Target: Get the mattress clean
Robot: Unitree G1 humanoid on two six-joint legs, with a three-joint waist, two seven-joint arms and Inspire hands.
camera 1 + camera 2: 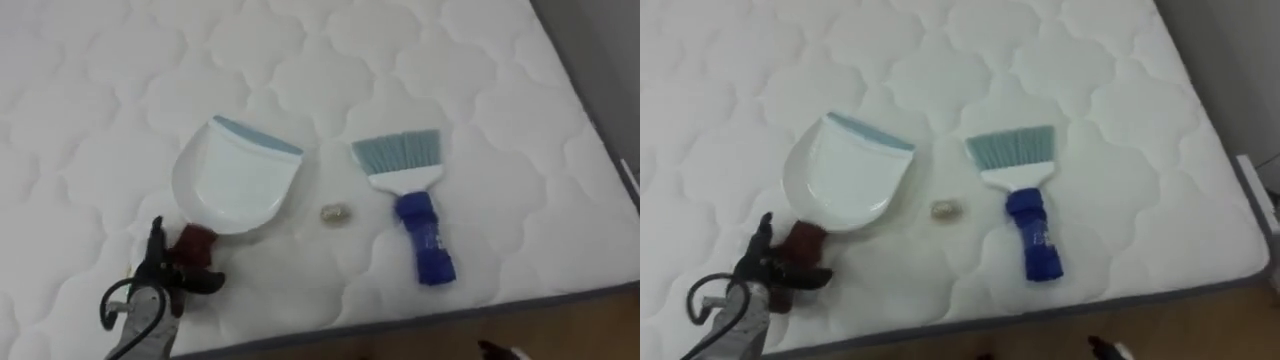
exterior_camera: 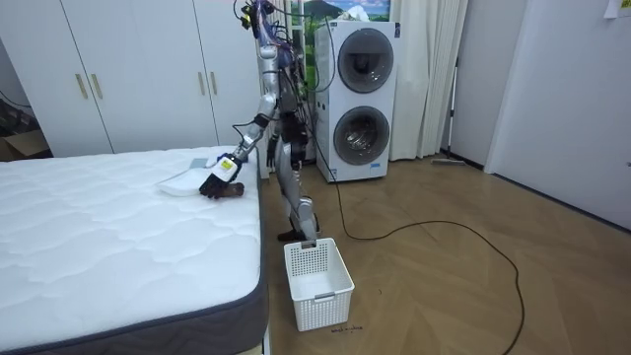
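white quilted mattress with a grey band along its near edge; three items lie directly on it, all close to that near edge. at the left a white dustpan lies flat, its pale blue lip pointing away up the bed and its dark red handle toward the edge; at the right a brush lies flat, blue handle toward the edge, pale teal bristles fanned away. a small pale brown scrap rests on the quilting between dustpan and brush, apart from both, nearer the dustpan's side.
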